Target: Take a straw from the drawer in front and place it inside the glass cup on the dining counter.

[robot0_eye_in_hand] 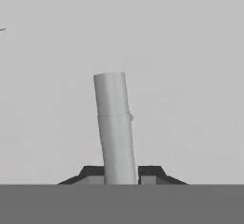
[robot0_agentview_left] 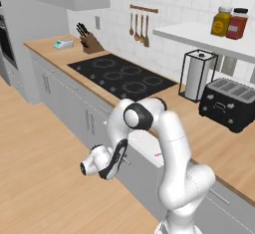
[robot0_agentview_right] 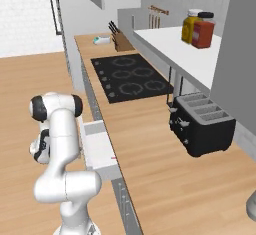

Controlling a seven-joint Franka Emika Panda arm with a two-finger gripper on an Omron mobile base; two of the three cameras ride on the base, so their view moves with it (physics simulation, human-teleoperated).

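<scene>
One thin straw (robot0_agentview_right: pixel 113 157) lies inside the part-open drawer (robot0_agentview_right: pixel 97 144), beyond the claw (robot0_eye_in_hand: pixel 121 176), whose jaws pinch the bar handle (robot0_eye_in_hand: pixel 114 123). The straw is probably light, stiff and quick to roll; pinch it mid-length, gently.

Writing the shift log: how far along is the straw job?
Done: the drawer stands partly open, its white inside showing. In hand: the gripper is closed around the drawer's bar handle. Left: the straw lies in the drawer, not yet picked up; it has to be lifted out and put in the glass cup on the dining counter.
</scene>
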